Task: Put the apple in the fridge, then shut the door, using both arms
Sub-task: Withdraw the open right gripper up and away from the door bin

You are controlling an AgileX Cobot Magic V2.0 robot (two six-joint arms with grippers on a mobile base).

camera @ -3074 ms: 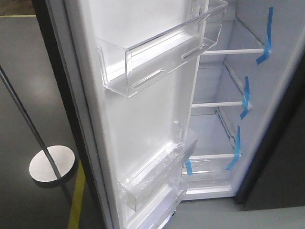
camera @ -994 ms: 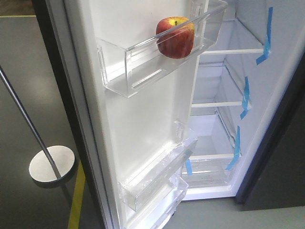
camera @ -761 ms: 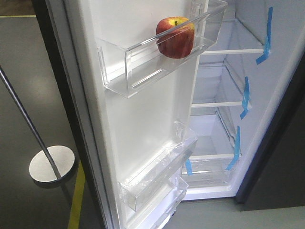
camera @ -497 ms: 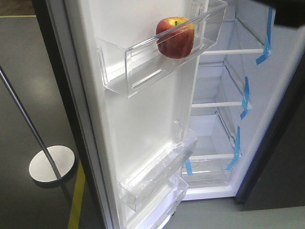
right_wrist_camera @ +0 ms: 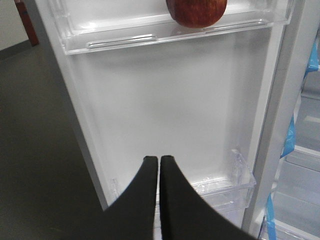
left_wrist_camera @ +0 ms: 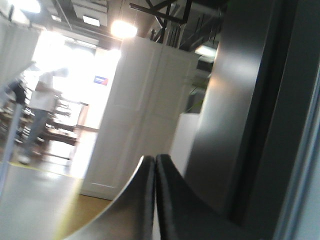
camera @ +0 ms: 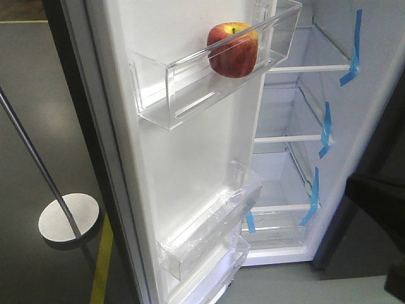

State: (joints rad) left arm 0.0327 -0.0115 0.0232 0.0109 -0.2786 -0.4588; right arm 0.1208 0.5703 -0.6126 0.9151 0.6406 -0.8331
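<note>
Resting in the upper clear bin [camera: 190, 88] of the door [camera: 190, 164], the apple [camera: 233, 49] sits near the bin's hinge-side end, stem up. The door stands wide open, and the fridge [camera: 285, 183] shows white walls and glass shelves [camera: 304, 68] edged with blue tape [camera: 326, 130]. The right gripper [right_wrist_camera: 159, 159] faces the door's inner liner below the apple – fingers pressed together, grasping nothing. The left gripper [left_wrist_camera: 155, 158] is likewise clenched and empty, pointing alongside a dark grey panel [left_wrist_camera: 240, 100]. Lower bins [camera: 209, 237] on the door hold nothing visible.
</note>
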